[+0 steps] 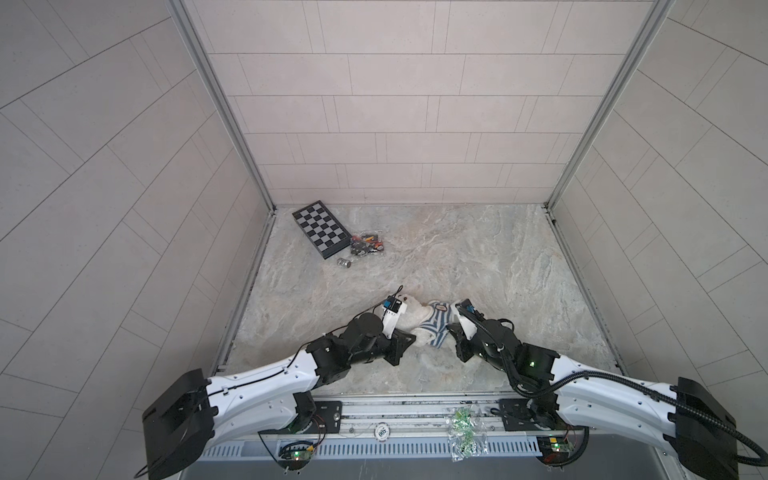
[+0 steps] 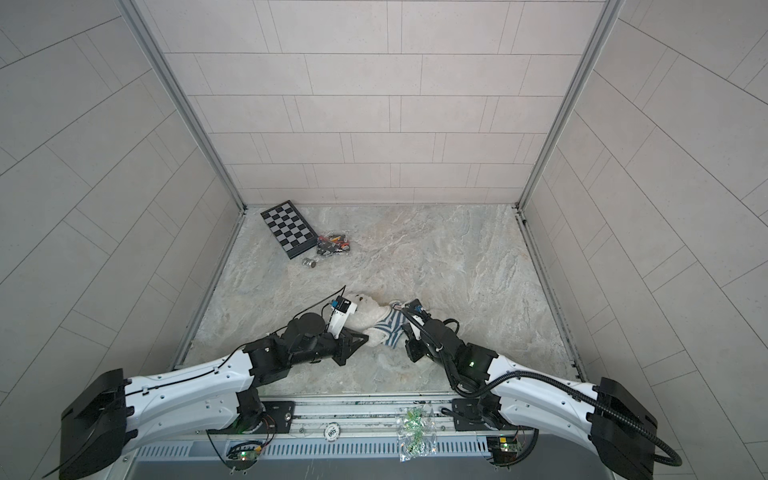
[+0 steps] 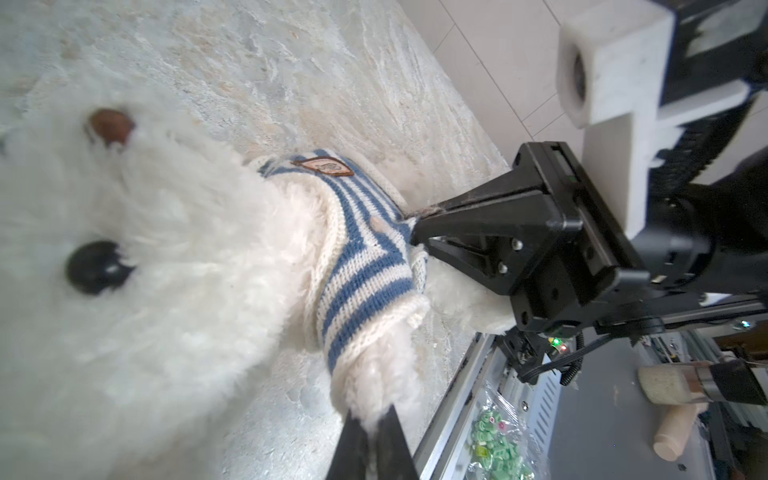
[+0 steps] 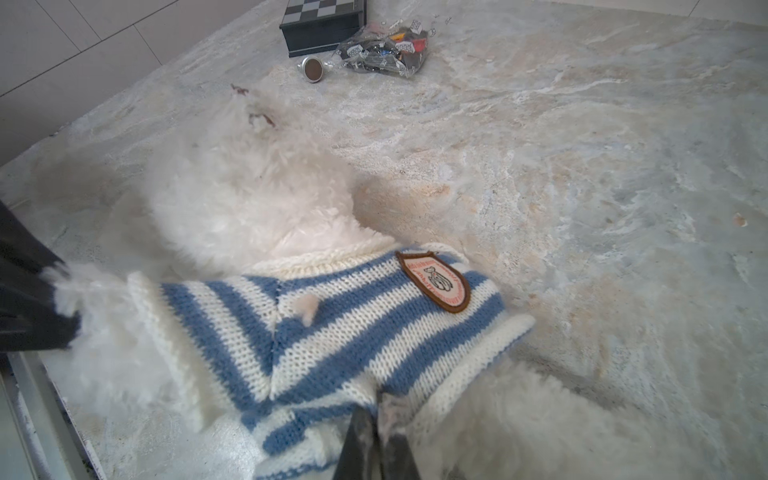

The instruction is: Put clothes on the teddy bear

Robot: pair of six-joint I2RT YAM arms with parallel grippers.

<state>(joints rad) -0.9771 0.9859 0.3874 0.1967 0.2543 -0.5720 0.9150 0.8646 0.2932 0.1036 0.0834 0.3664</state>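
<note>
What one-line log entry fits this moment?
teddy bear: lying on table, striped shirt over torso | left gripper: shut on bear's paw | right gripper: shut on shirt hem

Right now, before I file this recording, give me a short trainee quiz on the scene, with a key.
1. True or false: the blue-and-white striped knit shirt already covers the torso of the fluffy white plush teddy bear.
2. What does the right gripper pinch? A) the shirt's lower edge B) the bear's ear C) nothing
3. Fill in: the left gripper is shut on the bear's ____, which sticks out of a sleeve.

Key: 1 true. 2 A. 3 arm.
</note>
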